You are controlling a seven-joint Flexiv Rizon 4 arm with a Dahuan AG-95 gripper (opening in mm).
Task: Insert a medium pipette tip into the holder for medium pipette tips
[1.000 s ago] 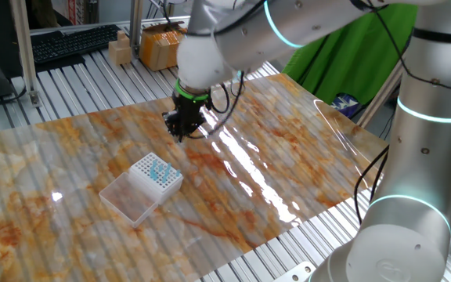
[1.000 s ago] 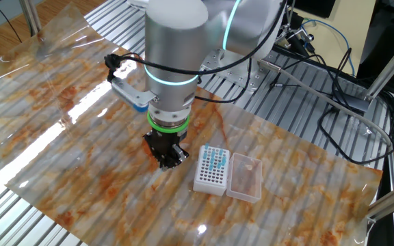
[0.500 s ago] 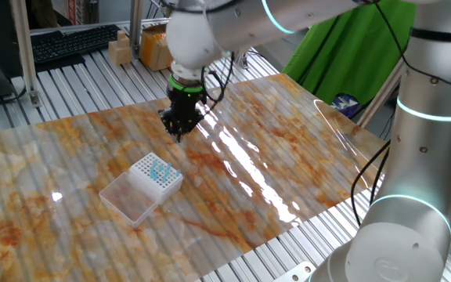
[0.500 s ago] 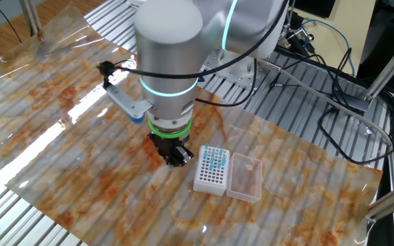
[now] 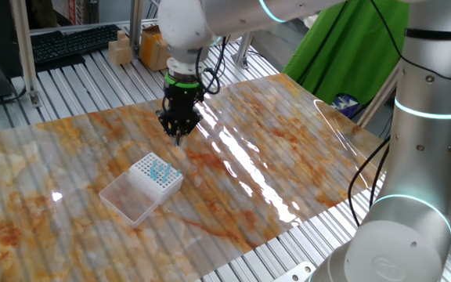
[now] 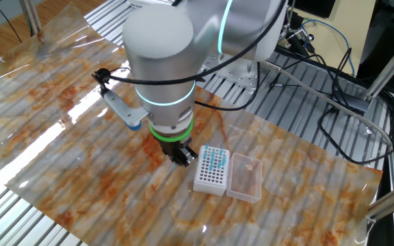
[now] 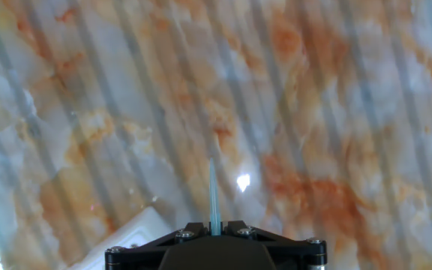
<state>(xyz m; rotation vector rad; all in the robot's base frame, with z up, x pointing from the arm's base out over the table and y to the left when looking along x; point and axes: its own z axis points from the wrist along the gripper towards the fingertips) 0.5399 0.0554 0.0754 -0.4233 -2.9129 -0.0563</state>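
The gripper (image 5: 179,138), jaws pinched on the medium pipette tip (image 7: 213,193), hangs above the marbled table (image 5: 288,149). The tip juts straight out along the fingers, near vertical. The holder for medium pipette tips (image 5: 156,173) lies toward seven o'clock, apart, below.

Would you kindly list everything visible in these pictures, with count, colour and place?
Thin tapered pipette tip: one, pale blue, sticking out from between the closed gripper fingers.
Rectangular tip holder box with gridded white top: one, white, with a cluster of light-blue tips, on the mat near the gripper.
Clear plastic lid: one, transparent, open, lying flat beside the box.
Marbled mat: one, orange and grey, covering the table.
Black keyboard: one, at the far table edge.
Cardboard boxes: a few, brown, behind the mat.
Green cloth: one, behind the arm.
Robot arm: one, silver-white.
Gripper: one, black, shut on the tip.
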